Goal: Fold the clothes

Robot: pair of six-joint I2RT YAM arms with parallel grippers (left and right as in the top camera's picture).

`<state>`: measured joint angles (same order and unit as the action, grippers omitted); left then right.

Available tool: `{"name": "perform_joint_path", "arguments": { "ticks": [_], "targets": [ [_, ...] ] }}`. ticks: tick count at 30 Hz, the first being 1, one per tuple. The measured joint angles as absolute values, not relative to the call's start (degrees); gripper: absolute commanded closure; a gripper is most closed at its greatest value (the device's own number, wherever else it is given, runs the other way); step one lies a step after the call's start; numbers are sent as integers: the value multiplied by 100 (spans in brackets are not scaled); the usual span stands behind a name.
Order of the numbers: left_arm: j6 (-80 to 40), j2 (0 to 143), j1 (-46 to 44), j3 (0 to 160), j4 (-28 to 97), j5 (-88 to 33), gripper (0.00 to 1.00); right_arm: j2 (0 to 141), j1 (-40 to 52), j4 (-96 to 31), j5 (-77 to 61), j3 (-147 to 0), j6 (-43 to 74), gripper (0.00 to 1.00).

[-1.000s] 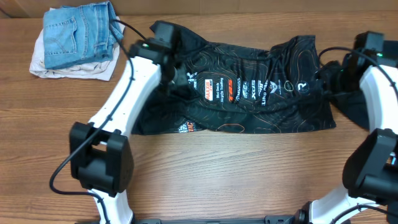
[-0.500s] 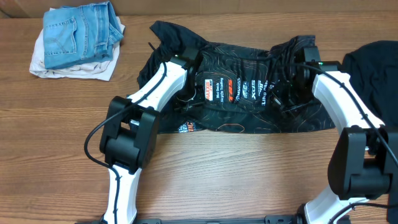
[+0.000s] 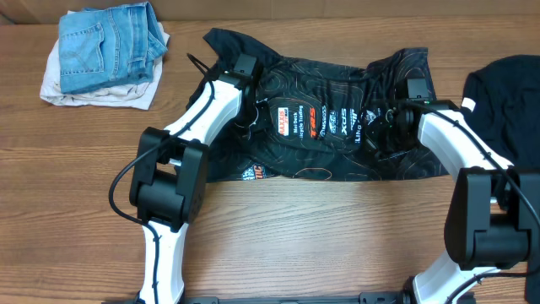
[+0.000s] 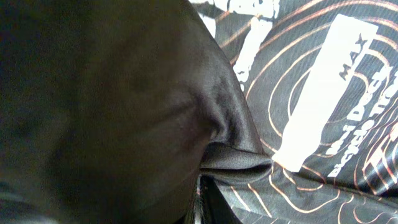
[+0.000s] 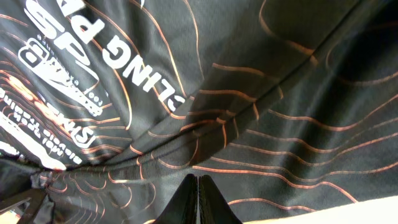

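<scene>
Since both claws are already down over the jersey [image 3: 329, 143], what matters is how its length lies between them. It sprawls crumpled across the far middle of the table [image 3: 321, 236], its long axis running left to right, with the logo row [image 3: 321, 122] along that axis. The left gripper [image 3: 246, 108] is pinched tight on a pucker of cloth near the left end, and the right gripper [image 3: 377, 128] is shut above smooth cloth toward the right end. I cannot tell which way the collar points.
</scene>
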<state>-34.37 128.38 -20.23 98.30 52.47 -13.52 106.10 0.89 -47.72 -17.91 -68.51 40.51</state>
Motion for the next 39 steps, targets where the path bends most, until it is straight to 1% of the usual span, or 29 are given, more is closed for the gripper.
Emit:
{"name": "perform_joint_path", "arguments": {
  "ticks": [9, 18, 24, 28, 34, 37, 39],
  "targets": [
    [-3507, 12840, -2010, 9830, 4980, -1044, 91, 10687, 89, -4652, -1306, -6849, 4244, 91],
    [-3568, 12840, -1942, 9830, 4888, -788, 91, 11120, 78, -4515, -1402, -6869, 4327, 92],
    [-3566, 12840, -1734, 9830, 4932, -652, 89, 11179, 73, -3953, -1549, -6871, 4344, 86],
    [-3559, 12840, -1594, 9830, 4952, -443, 87, 11203, -5, -3715, -1459, -6873, 4348, 85],
    [-3367, 12840, -1280, 9830, 4950, 292, 88, 11203, -322, -3824, -932, -6971, 4226, 85],
    [-3245, 12842, -1022, 9859, 5050, 510, 90, 11218, -515, -4178, -668, -7109, 4007, 88],
    [-3234, 12864, -882, 10077, 5387, 576, 91, 11295, -574, -4622, -495, -7323, 3830, 88]
  ]
}}
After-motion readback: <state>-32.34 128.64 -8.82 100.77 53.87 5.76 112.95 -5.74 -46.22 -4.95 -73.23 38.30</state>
